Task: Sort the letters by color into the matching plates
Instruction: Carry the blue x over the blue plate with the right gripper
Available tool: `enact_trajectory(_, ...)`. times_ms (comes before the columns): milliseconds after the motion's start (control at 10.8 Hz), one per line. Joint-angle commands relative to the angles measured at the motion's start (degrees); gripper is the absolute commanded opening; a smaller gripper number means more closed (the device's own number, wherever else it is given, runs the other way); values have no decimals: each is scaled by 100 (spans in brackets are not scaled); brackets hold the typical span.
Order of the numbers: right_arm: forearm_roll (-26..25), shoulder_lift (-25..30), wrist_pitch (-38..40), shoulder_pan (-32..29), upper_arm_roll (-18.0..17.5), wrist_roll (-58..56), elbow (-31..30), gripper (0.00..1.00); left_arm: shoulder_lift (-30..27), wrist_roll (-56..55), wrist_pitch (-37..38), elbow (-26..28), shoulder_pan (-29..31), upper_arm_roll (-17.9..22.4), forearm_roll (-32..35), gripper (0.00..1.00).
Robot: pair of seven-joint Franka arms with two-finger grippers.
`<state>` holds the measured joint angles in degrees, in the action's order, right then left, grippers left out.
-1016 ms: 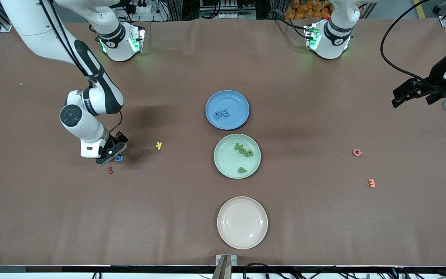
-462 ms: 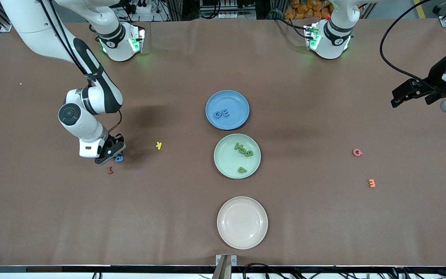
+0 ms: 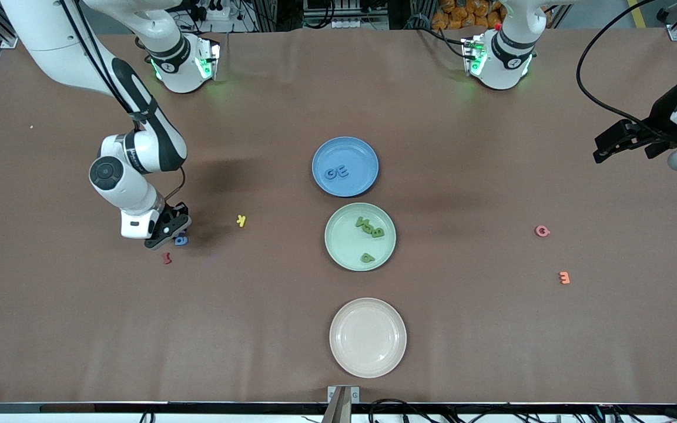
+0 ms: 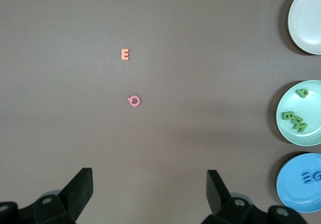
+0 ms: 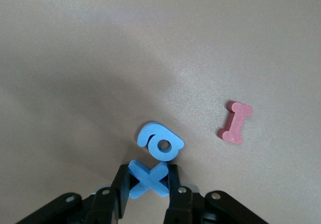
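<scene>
The right pincer (image 5: 149, 180) is down at the table (image 3: 50, 323) toward the right arm's end, its fingers (image 5: 122, 184) closed on a blue X-shaped letter (image 5: 148, 178). In the right wrist view the X sits squarely between the two pads, gripped across its width — probably the only secure hold on a piece so thin. A second blue letter (image 5: 160, 143), rounded with a hole through it, lies flat and touching or just overlapping the X, so a lift may nudge it. The dark red letter (image 5: 234, 122), shaped like a capital I, lies near them on the table but apart, nearer the front camera.

The blue plate (image 3: 345, 166) stands mid-table, farthest from the front camera of the three, and already holds two blue letters (image 3: 337, 172). The mint green plate (image 3: 360, 236) comes next, holding four green letters (image 3: 369, 227) — three bunched together and one alone toward the rim. The cream-pink plate (image 3: 368, 336), nearest the camera, holds nothing. Judging by colour, the X belongs in the blue plate.

A yellow letter (image 3: 241, 220) lies between the right pincer and the green plate. Toward the left arm's end lie a pink letter (image 3: 542, 231) and an orange letter (image 3: 563, 277), well apart from the plates. The left pincer (image 4: 150, 191) waits above that end, its fingers spread wide and holding nothing.
</scene>
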<state>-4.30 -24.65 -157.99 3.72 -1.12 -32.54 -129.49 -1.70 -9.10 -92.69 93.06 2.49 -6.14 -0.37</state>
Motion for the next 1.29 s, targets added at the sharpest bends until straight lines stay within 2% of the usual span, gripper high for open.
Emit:
enact_trajectory(0,-80,267,424,-108,-160,316,-76,15,-32,146,-13,19,58,-19,-139,100)
enact_trajectory(92,-80,346,705,-126,-352,727,-50,15,-32,137,-13,19,58,-19,-139,100)
enact_trajectory(369,-63,487,997,-117,-590,1573,-41,15,-23,137,-13,19,58,-19,-139,100)
enact_trajectory(554,16,549,1304,-108,-958,2536,20,15,-23,145,-13,19,58,-19,-139,100)
enact_trajectory(739,174,602,1664,-91,-1598,4046,178,15,-15,145,-13,19,67,-19,-139,100)
enact_trajectory(924,210,602,1675,-64,-2187,5016,266,15,-6,137,-13,19,58,-10,-139,100)
enact_trajectory(1108,350,602,1683,67,-2628,5659,380,15,-14,137,-13,19,58,-19,-139,100)
enact_trajectory(1201,394,558,1675,285,-2691,5888,424,15,-14,137,-21,28,67,-10,-139,100)
